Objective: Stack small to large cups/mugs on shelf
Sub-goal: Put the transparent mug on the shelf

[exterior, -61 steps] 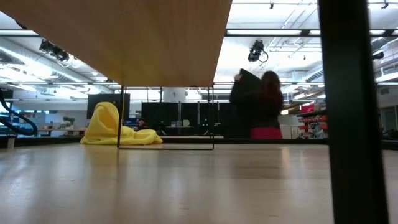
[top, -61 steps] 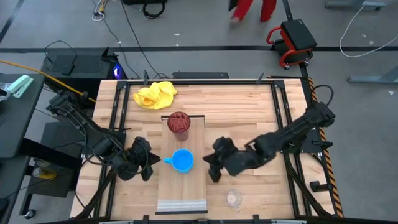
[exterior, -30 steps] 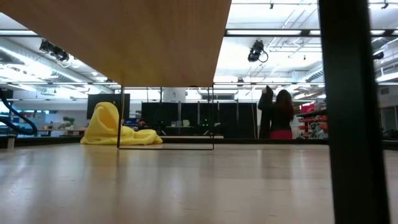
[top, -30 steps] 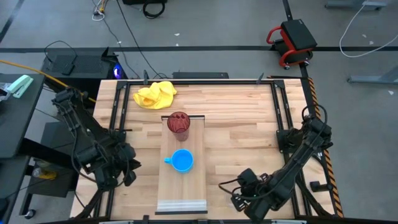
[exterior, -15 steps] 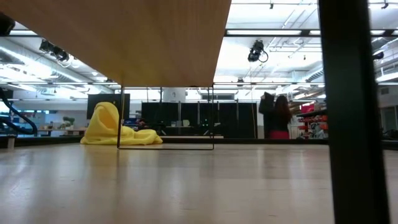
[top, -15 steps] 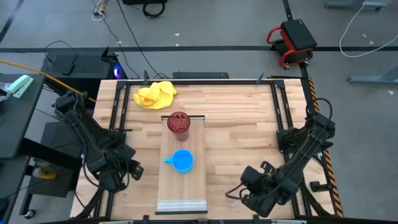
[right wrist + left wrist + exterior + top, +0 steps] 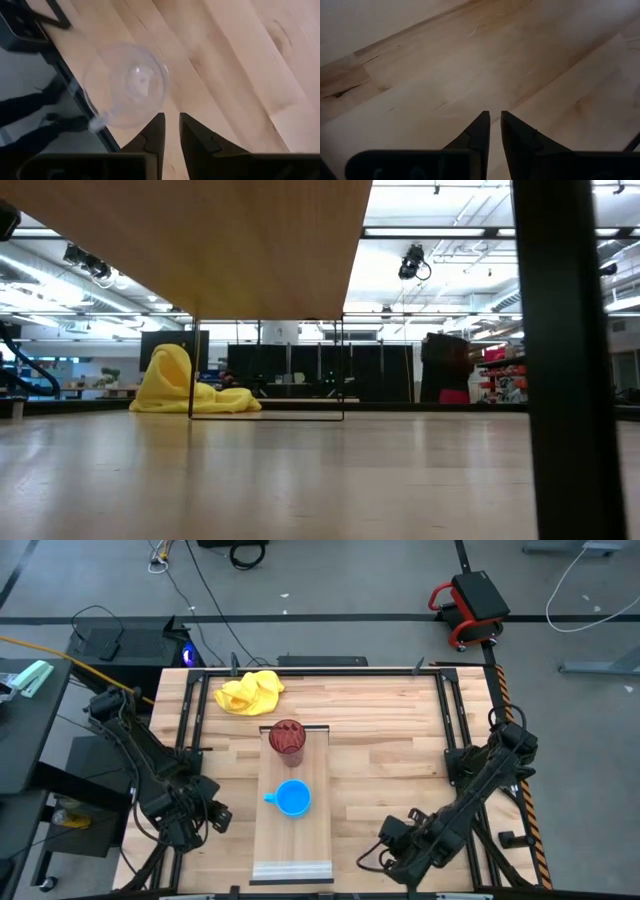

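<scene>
The left gripper (image 7: 207,818) waited low at the table's left edge, its fingers (image 7: 479,131) nearly pressed together over bare wood with nothing between them. To its right lay the shelf (image 7: 294,840), carrying one blue mug (image 7: 291,799) level with that gripper and, farther toward the table's back, one dark red tumbler (image 7: 287,738) against the raised lip. Large first and mid-sized next suggests the row was being filled in size order, leaving the near end free for the smallest. Beyond the tumbler sat one yellow cloth (image 7: 249,692), apart from the work. Right of the shelf, the right gripper (image 7: 385,862) hung at the table's front edge. Its fingers (image 7: 155,131) stood a narrow slit apart, pinching nothing; the single clear glass cup (image 7: 125,85) stood just ahead of the tips, probably the next pick. Three vessels in all.
</scene>
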